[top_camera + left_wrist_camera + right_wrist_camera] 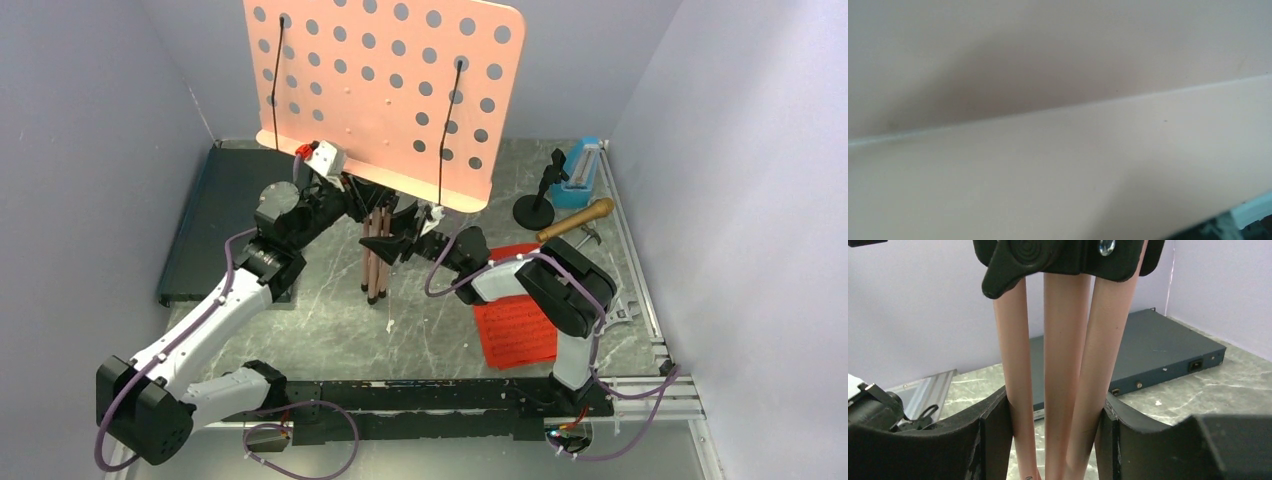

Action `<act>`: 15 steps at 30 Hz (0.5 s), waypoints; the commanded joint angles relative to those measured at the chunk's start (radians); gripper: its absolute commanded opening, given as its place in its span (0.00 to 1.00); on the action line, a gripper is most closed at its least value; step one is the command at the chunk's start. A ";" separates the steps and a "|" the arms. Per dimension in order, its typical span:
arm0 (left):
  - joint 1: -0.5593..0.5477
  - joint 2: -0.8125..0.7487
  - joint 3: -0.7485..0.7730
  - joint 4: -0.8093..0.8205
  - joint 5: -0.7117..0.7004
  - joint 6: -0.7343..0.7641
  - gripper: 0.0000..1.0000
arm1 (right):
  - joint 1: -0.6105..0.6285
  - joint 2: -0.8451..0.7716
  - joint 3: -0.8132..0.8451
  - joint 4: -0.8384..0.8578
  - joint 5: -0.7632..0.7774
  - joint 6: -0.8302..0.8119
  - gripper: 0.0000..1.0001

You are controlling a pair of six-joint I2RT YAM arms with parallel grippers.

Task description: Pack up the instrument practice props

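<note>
Packing seems hardly begun. The pink music stand (pixel 385 95) is upright at the middle of the desk (pixel 330 330), its folded legs (pixel 1063 365) clamped between the right jaws; whether the left jaws are grasping or released, I cannot tell. The metronome (pixel 581 172), microphone (pixel 575 220) and red pages (pixel 515 325) lie unpacked at right.

**Satin pink, marbled grey on practice table**

The pink music stand (pixel 385 95) shows a smooth, satin painted desk, perforated, with legs (pixel 1068 365) of matt pink tubing. The table (pixel 330 330) looks like polished grey marble. The red sheet-music pages (pixel 515 335) are flat paper; the gold microphone (pixel 575 222) gleams metallic; the dark case (pixel 1158 347) is matt, painted metal.
</note>
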 commanded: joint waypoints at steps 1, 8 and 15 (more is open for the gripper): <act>-0.012 -0.070 0.115 -0.172 0.067 -0.107 0.03 | 0.047 -0.052 -0.021 0.049 0.031 -0.035 0.43; -0.012 -0.119 0.160 -0.419 0.030 -0.117 0.03 | 0.161 -0.055 -0.059 0.063 0.163 0.006 0.43; -0.012 -0.156 0.158 -0.550 0.002 -0.110 0.03 | 0.240 -0.031 -0.075 0.091 0.277 0.071 0.42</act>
